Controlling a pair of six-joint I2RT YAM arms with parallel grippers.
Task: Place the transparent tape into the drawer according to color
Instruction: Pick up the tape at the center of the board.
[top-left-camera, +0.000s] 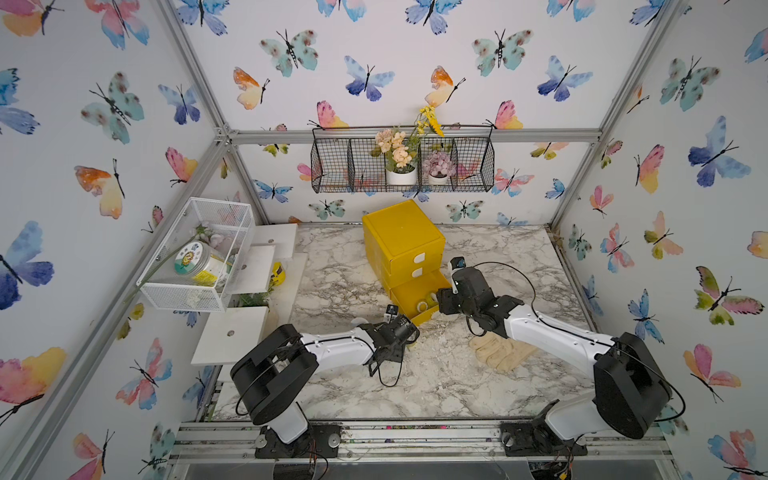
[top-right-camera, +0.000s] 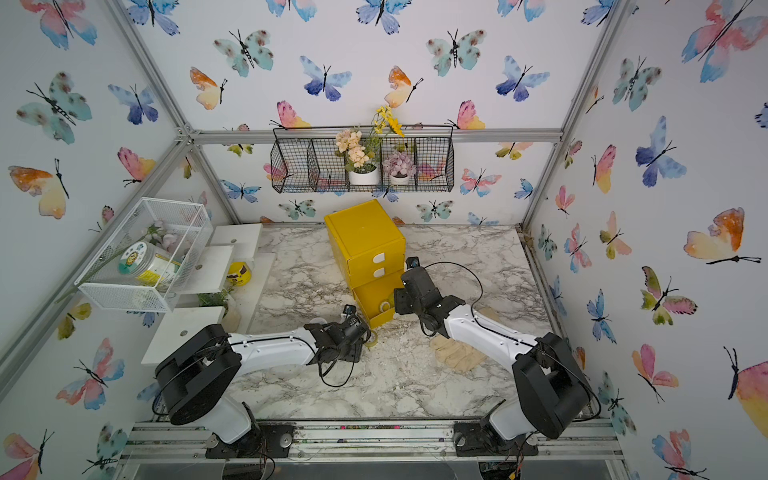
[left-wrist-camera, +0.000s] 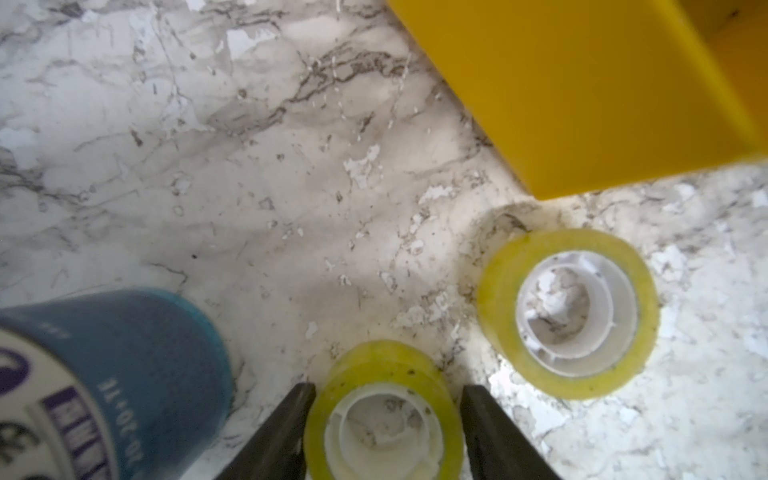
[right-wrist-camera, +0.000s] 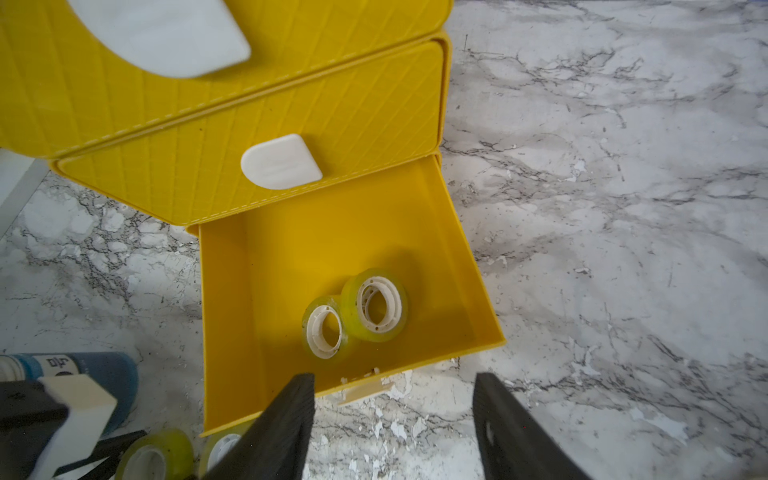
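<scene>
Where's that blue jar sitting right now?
In the left wrist view, the blue jar sits on the marble table, just left of the left gripper and the yellow-green tape roll between its fingers, near the open bottom drawer.

Both top views: high at cell front, tilted down toward back wall, whole table in frame, cabinet centre. Left wrist: close, looking down at marble. Right wrist: close, into open drawer. Wrist views share blue jar, drawer corner.
</scene>
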